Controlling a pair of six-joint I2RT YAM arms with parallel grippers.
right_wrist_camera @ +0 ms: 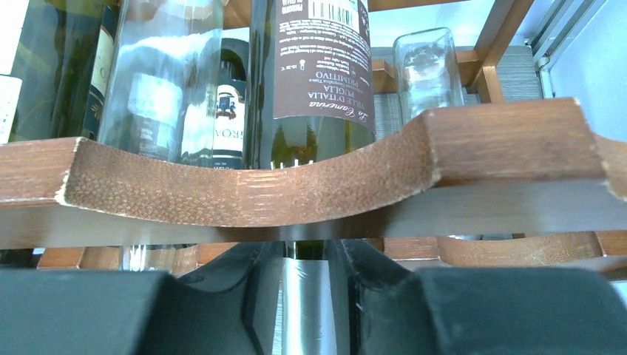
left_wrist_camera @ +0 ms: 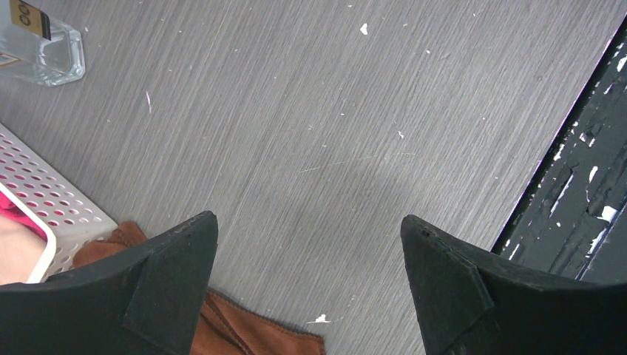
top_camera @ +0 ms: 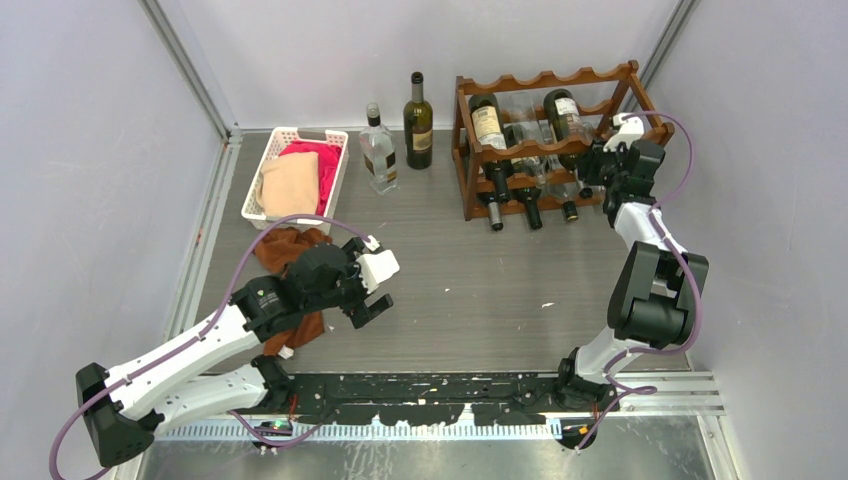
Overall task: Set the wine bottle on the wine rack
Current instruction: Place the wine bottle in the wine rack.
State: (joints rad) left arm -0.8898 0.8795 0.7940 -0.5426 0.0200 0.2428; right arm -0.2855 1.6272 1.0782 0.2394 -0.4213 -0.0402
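The reddish-brown wine rack stands at the back right and holds several bottles lying down. My right gripper is at the rack's right front, shut on the silver-foiled neck of a dark wine bottle. In the right wrist view the gripper clamps that neck, and the bottle's body with its brown label lies in a scallop of the rail. My left gripper is open and empty well above the table; in the left wrist view bare table and a corner of the brown cloth lie between the jaws.
A dark green bottle and a clear bottle stand left of the rack. A white slotted basket with cloths is at the back left. A brown cloth lies by my left arm and shows in the left wrist view.
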